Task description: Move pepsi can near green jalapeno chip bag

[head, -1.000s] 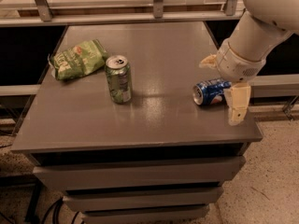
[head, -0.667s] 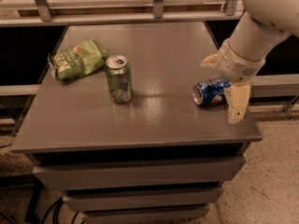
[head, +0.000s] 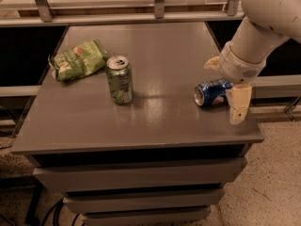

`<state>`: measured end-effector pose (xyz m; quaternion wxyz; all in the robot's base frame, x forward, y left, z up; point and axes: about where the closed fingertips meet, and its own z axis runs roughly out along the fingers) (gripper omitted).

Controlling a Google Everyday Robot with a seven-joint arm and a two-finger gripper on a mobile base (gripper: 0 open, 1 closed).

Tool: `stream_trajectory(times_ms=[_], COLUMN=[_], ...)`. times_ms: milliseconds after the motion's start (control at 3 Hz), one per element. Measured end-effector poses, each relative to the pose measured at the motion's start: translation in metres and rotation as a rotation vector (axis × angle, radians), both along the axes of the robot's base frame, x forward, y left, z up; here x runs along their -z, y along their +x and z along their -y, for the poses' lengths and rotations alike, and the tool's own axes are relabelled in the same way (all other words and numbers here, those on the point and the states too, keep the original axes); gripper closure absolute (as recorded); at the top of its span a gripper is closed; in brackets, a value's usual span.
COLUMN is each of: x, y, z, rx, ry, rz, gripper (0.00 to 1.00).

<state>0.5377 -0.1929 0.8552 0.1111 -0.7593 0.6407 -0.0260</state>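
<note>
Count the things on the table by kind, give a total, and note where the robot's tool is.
Soda cans: 2 (pepsi can on its side, green soda can upright)
Chip bags: 1 (green jalapeno chip bag)
Total: 3
The tool is by the table edge at the picture's right, open astride the pepsi can.

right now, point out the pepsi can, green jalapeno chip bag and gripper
pepsi can (head: 208, 94): camera view, blue side wall
green jalapeno chip bag (head: 77, 60): camera view, middle of its front
gripper (head: 220, 94): camera view, midway between fingertips, by the can
</note>
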Motion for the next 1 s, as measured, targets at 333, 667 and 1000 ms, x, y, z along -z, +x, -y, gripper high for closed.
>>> stream_trajectory(times_ms=[333, 667, 1000], x=[0.0017, 0.0030, 0.0032], y=[0.0011, 0.0013, 0.0010], z=[0.0018, 0.0026, 0.0024], rx=[0.001, 0.001, -0.004], ry=[0.002, 0.003, 0.003], rz=[0.002, 0.002, 0.003], gripper=[0.18, 0.41, 0.64])
